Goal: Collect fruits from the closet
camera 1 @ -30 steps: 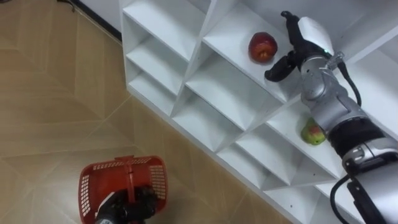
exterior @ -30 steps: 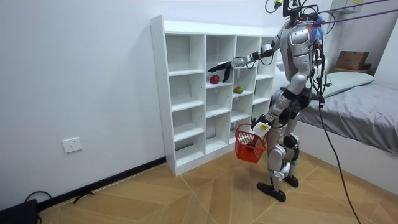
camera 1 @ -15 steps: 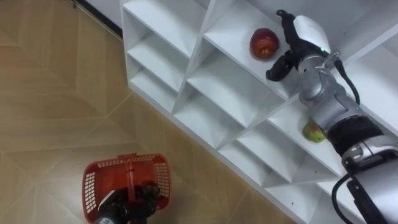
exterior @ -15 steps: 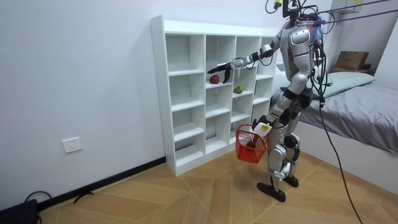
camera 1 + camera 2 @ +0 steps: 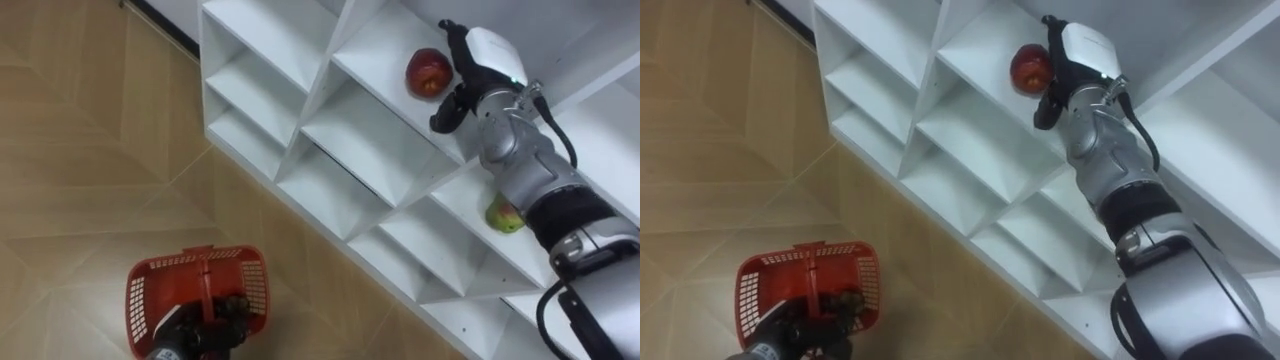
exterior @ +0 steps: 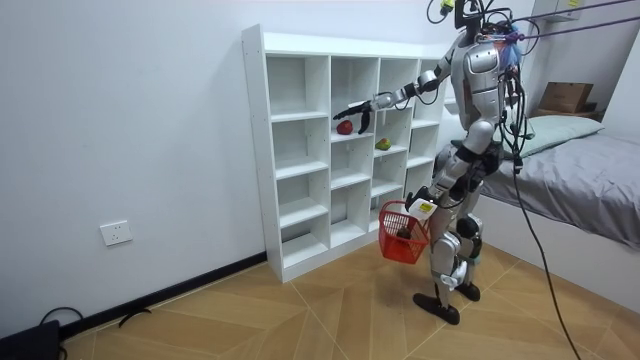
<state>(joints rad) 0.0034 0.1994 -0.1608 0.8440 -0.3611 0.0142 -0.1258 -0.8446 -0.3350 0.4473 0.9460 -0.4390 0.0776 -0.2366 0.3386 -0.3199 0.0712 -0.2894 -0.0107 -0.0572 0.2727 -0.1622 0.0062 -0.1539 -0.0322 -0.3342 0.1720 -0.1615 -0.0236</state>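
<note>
Reached slightly deeper into the white cubby closet (image 5: 262, 45); carries the red plastic basket (image 5: 150, 290) low, left hand (image 5: 195, 328) clamped on its handle. Holds right hand (image 5: 484, 56) spread, empty, round red apple (image 5: 428, 72) just to its left on the shelf

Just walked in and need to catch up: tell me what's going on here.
The robot stands at a white shelf unit, collecting fruit. Its right hand reaches into a compartment, fingers open right beside a red apple, not closed on it. Its left hand carries a red basket low at its side. A green fruit lies in a neighbouring compartment.
</note>
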